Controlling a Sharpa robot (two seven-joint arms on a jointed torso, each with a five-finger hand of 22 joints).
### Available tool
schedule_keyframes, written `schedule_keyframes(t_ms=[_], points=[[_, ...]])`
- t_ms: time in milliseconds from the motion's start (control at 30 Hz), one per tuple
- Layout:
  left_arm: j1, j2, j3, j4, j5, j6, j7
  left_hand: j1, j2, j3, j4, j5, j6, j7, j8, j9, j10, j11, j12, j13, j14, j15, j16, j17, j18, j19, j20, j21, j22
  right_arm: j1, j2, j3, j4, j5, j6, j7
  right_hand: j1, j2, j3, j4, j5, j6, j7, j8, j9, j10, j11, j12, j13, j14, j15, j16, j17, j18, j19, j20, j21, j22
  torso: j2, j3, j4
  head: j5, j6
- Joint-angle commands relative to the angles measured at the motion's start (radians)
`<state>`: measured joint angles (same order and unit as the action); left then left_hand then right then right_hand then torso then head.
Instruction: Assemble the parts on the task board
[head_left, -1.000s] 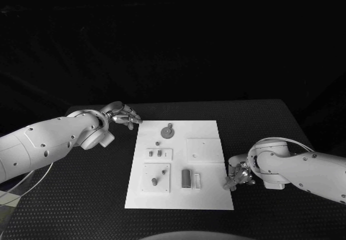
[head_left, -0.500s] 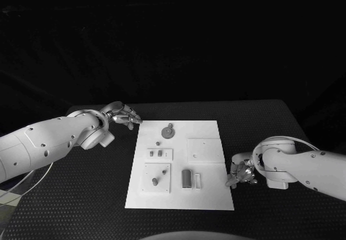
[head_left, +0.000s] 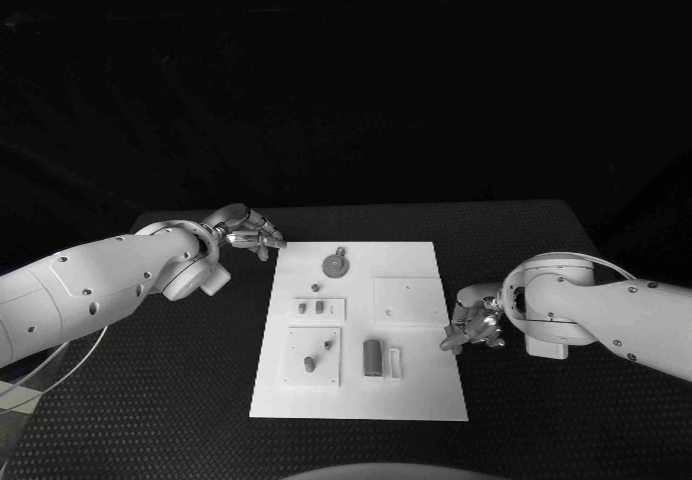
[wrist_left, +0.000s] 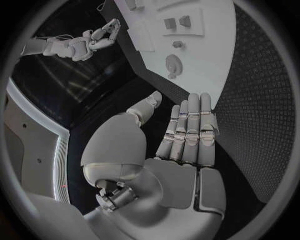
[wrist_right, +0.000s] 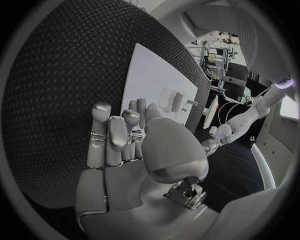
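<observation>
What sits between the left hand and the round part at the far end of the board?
Nothing. In the head view, bare black table and bare white task board separate the left hand from the round part.

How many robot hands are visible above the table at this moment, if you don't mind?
2. The left hand hovers off the task board's far left corner; the right hand hovers at its right edge. The left holds nothing; the right holds a small grey cylinder.

Empty left robot hand (wrist_left: 181, 145), fingers straight and together, above black table (wrist_left: 250, 100) beside white task board (wrist_left: 206, 55).
</observation>
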<state>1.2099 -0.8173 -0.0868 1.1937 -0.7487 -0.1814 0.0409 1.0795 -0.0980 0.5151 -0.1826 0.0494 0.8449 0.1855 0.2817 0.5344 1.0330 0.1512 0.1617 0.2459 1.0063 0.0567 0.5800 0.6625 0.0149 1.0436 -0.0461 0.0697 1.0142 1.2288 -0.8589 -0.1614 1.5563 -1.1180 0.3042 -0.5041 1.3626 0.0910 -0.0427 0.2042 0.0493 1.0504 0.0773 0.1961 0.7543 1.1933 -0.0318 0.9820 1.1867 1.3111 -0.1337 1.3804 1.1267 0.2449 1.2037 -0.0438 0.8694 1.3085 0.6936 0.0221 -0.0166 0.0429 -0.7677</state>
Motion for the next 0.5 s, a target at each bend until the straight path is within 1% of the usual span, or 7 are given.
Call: schedule_keyframes(t_ms=[33, 133, 167, 233, 267, 433, 500], points=[[0.001, 0.002, 0.001, 0.001, -0.002, 0.003, 0.013, -0.005, 0.009, 0.001, 0.005, 0.003, 0.0, -0.003, 0.007, -0.001, -0.004, 0.001, 0.006, -0.001, 0.007, -0.002, -0.006, 0.001, 0.019, -0.001, 0.002, 0.002, 0.0, -0.002, 0.027, -0.002, 0.0, 0.067, -0.027, 0.025, 0.007, -0.002, -0.007, 0.004, 0.003, 0.011, 0.0, 0.006, 0.001, 0.009, -0.001, 0.001, -0.001, 0.007, -0.001, -0.002, 0.0, 0.017, 0.001, 0.001, 0.002, 0.016, 0.0, 0.0005, -0.0009, 0.003, -0.001], [0.001, 0.002, 0.001, 0.002, -0.002, 0.002, 0.015, -0.005, 0.009, 0.001, 0.005, 0.003, 0.0, -0.003, 0.007, -0.001, -0.004, 0.001, 0.006, -0.001, 0.007, -0.002, -0.006, 0.001, 0.019, -0.001, 0.002, 0.002, 0.0, -0.009, 0.05, -0.009, -0.004, 0.117, -0.058, 0.029, 0.008, 0.0, -0.008, 0.008, 0.003, 0.011, 0.0, 0.006, 0.0, 0.01, -0.001, 0.001, -0.001, 0.007, -0.001, -0.001, 0.0, 0.017, 0.002, 0.001, 0.002, 0.015, 0.0, 0.0015, -0.0019, 0.004, -0.001], [0.001, 0.003, 0.001, 0.003, -0.002, 0.002, 0.018, -0.005, 0.009, 0.001, 0.005, 0.003, 0.0, -0.003, 0.007, -0.001, -0.004, 0.001, 0.006, -0.001, 0.007, -0.002, -0.006, 0.002, 0.019, -0.001, 0.002, 0.002, 0.0, -0.014, 0.055, -0.01, -0.003, 0.138, -0.077, 0.029, 0.011, 0.002, -0.008, 0.008, 0.004, 0.01, 0.0, 0.005, 0.0, 0.01, -0.001, 0.001, -0.001, 0.007, -0.002, -0.001, 0.0, 0.017, 0.002, 0.0, 0.002, 0.015, 0.0, 0.0015, -0.0015, 0.003, 0.0], [0.001, 0.003, 0.001, 0.005, -0.002, 0.0, 0.019, -0.004, 0.009, 0.002, 0.004, 0.003, 0.0, -0.003, 0.007, -0.001, -0.004, 0.001, 0.006, -0.001, 0.008, -0.002, -0.006, 0.002, 0.019, -0.001, 0.002, 0.002, 0.0, -0.022, 0.066, -0.012, -0.004, 0.174, -0.085, 0.031, 0.013, 0.002, -0.009, 0.009, 0.003, 0.009, 0.0, 0.004, -0.001, 0.01, -0.001, 0.002, -0.002, 0.007, -0.002, -0.002, -0.001, 0.017, 0.002, 0.0, 0.001, 0.015, 0.0, 0.0015, -0.0008, 0.003, -0.001], [0.001, 0.003, 0.001, 0.006, -0.002, 0.0, 0.019, -0.004, 0.009, 0.002, 0.004, 0.003, 0.0, -0.003, 0.007, -0.001, -0.004, 0.001, 0.006, -0.001, 0.008, -0.002, -0.006, 0.002, 0.019, -0.001, 0.002, 0.002, 0.0, -0.025, 0.071, -0.013, -0.005, 0.189, -0.098, 0.032, 0.013, 0.003, -0.009, 0.01, 0.003, 0.009, 0.0, 0.004, -0.001, 0.01, -0.001, 0.002, -0.002, 0.007, -0.002, -0.002, -0.001, 0.017, 0.002, 0.0, 0.001, 0.015, 0.0, 0.0015, -0.0005, 0.004, -0.001], [0.001, 0.004, 0.001, 0.005, -0.002, -0.002, 0.019, -0.004, 0.009, 0.002, 0.004, 0.003, 0.0, -0.003, 0.007, -0.001, -0.004, 0.001, 0.007, -0.001, 0.008, -0.002, -0.006, 0.002, 0.019, -0.001, 0.002, 0.002, 0.0, -0.046, 0.101, -0.016, -0.005, 0.189, -0.115, 0.041, 0.015, 0.0, -0.013, 0.015, 0.003, 0.009, 0.0, 0.004, -0.002, 0.01, -0.001, 0.001, -0.002, 0.006, -0.002, -0.003, -0.002, 0.017, 0.003, 0.0, 0.001, 0.015, 0.001, 0.0017, -0.0021, 0.006, -0.003], [0.001, 0.004, 0.001, 0.005, -0.002, -0.002, 0.019, -0.004, 0.009, 0.002, 0.004, 0.003, 0.0, -0.003, 0.007, -0.001, -0.004, 0.001, 0.007, -0.001, 0.008, -0.002, -0.006, 0.002, 0.019, -0.001, 0.002, 0.002, 0.0, -0.05, 0.109, -0.017, -0.007, 0.189, -0.106, 0.041, 0.014, -0.003, -0.016, 0.022, 0.003, 0.009, 0.0, 0.003, -0.003, 0.009, -0.001, 0.001, -0.002, 0.005, -0.002, -0.004, -0.004, 0.017, 0.003, 0.0, 0.0, 0.014, 0.001, 0.0017, -0.0018, 0.007, -0.003]])
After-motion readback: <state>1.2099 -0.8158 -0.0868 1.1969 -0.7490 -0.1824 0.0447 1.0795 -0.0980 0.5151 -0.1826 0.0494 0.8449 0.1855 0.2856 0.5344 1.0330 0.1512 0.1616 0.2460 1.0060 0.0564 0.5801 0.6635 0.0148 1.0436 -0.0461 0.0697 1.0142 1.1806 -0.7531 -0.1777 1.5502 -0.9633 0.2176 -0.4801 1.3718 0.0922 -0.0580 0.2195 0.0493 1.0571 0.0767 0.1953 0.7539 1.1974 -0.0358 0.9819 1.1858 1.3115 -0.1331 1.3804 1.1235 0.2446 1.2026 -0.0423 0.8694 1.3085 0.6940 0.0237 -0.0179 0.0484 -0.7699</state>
